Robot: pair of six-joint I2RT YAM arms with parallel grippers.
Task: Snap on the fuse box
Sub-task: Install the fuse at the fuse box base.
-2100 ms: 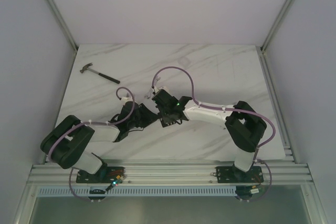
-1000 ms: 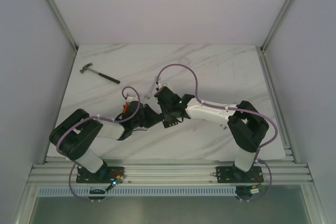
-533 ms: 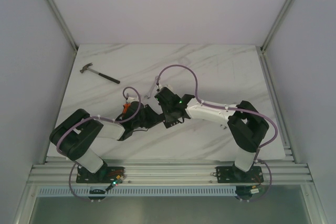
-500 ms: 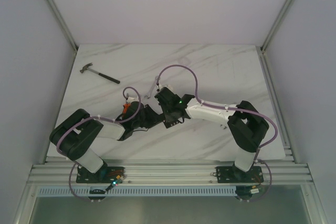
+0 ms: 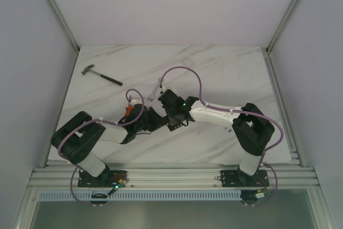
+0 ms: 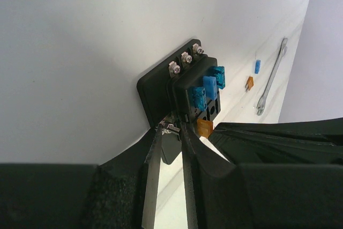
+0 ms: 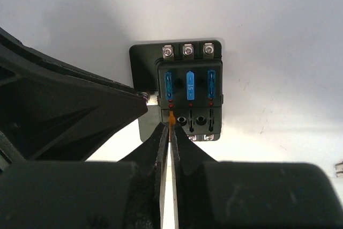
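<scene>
The fuse box (image 7: pixel 187 92) is a small black block lying on the white table, with three blue fuses in its upper slots. It also shows in the left wrist view (image 6: pixel 185 87). My left gripper (image 6: pixel 171 128) is shut on the metal stud at the box's left side. My right gripper (image 7: pixel 171 124) is shut on a small amber fuse (image 7: pixel 171 117), whose tip is at the lower left slot of the box. In the top view both grippers meet at the table's middle, left (image 5: pixel 154 120) and right (image 5: pixel 172 122), and they hide the box.
A hammer (image 5: pixel 102 75) lies at the far left of the marble table (image 5: pixel 230 73). A silver wrench (image 6: pixel 270 79) lies beyond the box, with a loose blue fuse (image 6: pixel 257 66) and a loose amber fuse (image 6: pixel 249 83) beside it.
Over the two seconds the left arm drew in, and its wrist turned toward the box. The right gripper barely moved. Nothing has moved in the last half second.
</scene>
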